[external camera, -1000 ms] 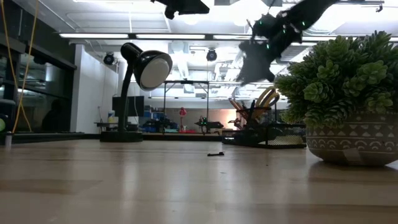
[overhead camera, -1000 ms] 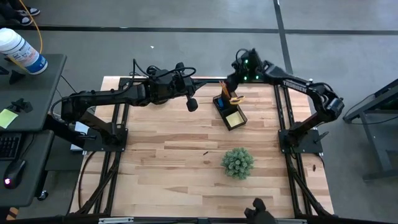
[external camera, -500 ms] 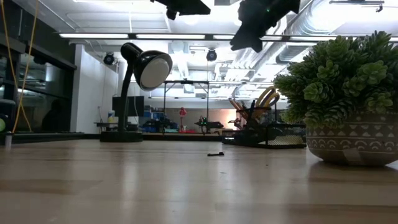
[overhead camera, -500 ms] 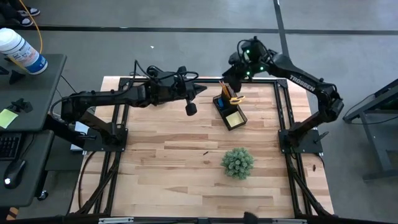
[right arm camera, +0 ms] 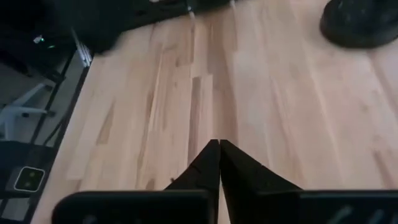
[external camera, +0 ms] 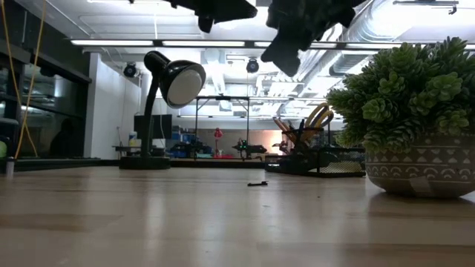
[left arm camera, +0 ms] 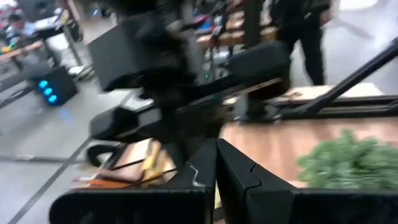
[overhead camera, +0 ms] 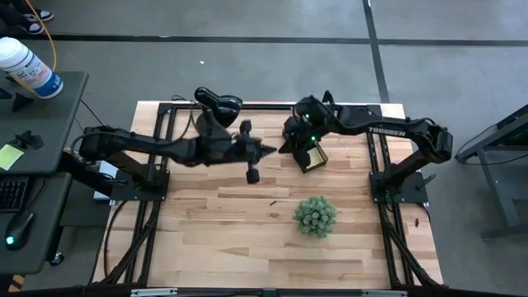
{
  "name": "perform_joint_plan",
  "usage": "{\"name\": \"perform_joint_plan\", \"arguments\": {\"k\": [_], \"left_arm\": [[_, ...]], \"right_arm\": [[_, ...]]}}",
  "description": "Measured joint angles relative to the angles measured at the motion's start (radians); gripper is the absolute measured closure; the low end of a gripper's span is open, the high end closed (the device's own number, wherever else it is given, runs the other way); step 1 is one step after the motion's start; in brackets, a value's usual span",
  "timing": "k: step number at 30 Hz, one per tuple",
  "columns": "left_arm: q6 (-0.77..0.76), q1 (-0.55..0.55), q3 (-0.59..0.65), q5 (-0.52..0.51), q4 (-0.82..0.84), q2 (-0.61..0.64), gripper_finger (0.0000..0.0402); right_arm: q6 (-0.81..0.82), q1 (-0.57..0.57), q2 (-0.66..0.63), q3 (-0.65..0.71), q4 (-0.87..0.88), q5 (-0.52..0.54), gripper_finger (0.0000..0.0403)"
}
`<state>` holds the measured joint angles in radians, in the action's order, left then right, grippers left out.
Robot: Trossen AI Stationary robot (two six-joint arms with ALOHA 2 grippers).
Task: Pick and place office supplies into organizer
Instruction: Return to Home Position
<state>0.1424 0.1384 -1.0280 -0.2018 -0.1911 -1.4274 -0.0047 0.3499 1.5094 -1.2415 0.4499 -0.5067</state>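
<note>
The left gripper [left arm camera: 216, 144] and right gripper [right arm camera: 219, 144] are black; just beside the right one the organizer [external camera: 326, 167] is black too, holding yellow-handled scissors [external camera: 319, 115] and orange pencils [external camera: 283, 126]. Below both, the table [overhead camera: 214, 223] is pale wood in strips; past the right gripper the plant [overhead camera: 315, 215] is green, its pot [external camera: 419, 170] whitish with banded triangles.

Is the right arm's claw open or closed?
Shut. In the right wrist view the right gripper has its two fingers pressed together, nothing between them.

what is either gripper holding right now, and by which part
Nothing. The left gripper and right gripper are both shut, with nothing between their jaws.
</note>
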Motion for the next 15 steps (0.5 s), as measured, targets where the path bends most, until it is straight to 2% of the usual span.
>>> {"name": "perform_joint_plan", "arguments": {"k": [4,7,11,15], "left_arm": [[-0.022,-0.049,0.128,0.012,-0.219,0.007,0.0401],[-0.066,-0.055,0.26,0.013,-0.381,0.063,0.0401],[-0.1,-0.041,0.452,0.024,-0.487,0.201,0.0401],[-0.084,-0.011,0.593,0.081,-0.555,0.368,0.0401]], "right_arm": [[0.058,-0.03,-0.058,0.055,-0.004,0.062,0.0397],[0.115,-0.033,-0.145,0.093,-0.01,0.085,0.04],[0.229,-0.032,-0.258,0.144,-0.008,0.136,0.04],[0.304,-0.042,-0.33,0.181,-0.012,0.185,0.04]]}}
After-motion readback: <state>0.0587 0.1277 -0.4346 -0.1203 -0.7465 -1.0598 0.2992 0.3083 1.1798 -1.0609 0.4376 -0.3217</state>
